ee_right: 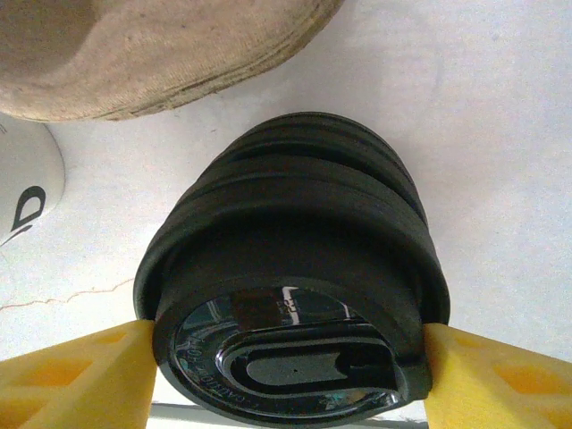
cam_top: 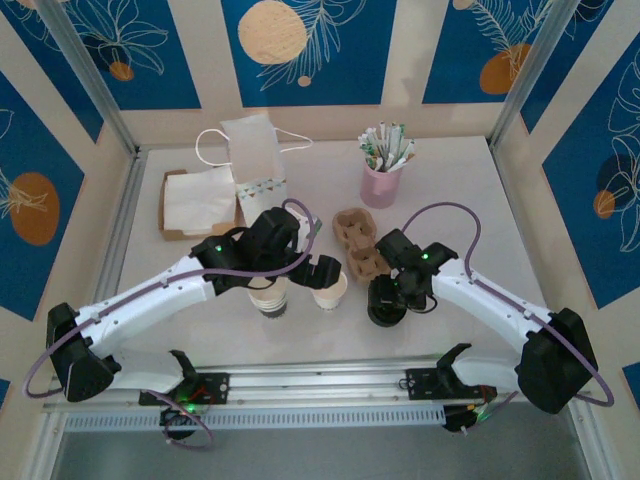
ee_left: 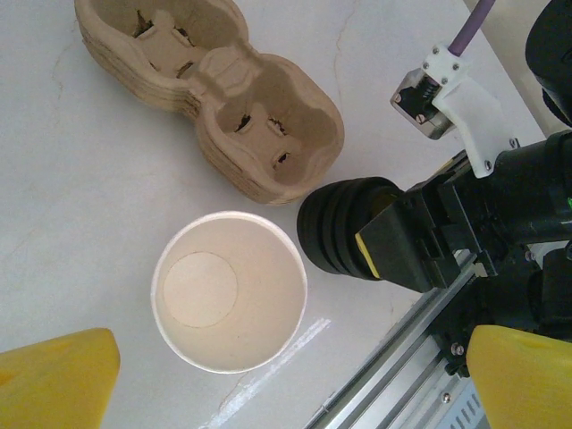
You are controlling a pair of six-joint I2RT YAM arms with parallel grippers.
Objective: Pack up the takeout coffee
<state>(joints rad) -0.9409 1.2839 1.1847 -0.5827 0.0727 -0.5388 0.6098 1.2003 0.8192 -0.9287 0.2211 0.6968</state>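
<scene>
Paper cup (ee_left: 230, 290) stands upright near the front edge of the tabletop (cam_top: 470, 200), about mid-width. It is open-topped and empty, with no lid on it, so the takeout coffee is not put together at this moment.

Left gripper (ee_left: 290, 357) is released, jaws spread wide. It hangs over the paper cup with one yellow finger to each side, and neither touches the cup.

Stack of paper cups (cam_top: 268, 295) is just left of the single cup, also near the front edge, under the left arm.

Stack of black lids (ee_right: 295, 232) sits on the tabletop right of the paper cup, close to it but apart. Right gripper (ee_right: 286, 335) is clamped on this stack, with the yellow fingers pressed against both sides of the top lid, whose sip opening faces up. The stack rests on the tabletop, not lifted as far as I can tell.

Cardboard cup carrier (ee_left: 259, 125) lies flat behind the paper cup and lids, near the tabletop middle. It has two wells, both empty, and looks like several nested together.

Paper bag (cam_top: 255, 160) stands upright at the back edge, left of middle, handles out to the sides. Napkins (cam_top: 198, 200) sit in a shallow brown tray beside the bag, toward the back left corner. Pink cup (cam_top: 381, 183) holding wrapped straws is at the back edge, right of middle.
</scene>
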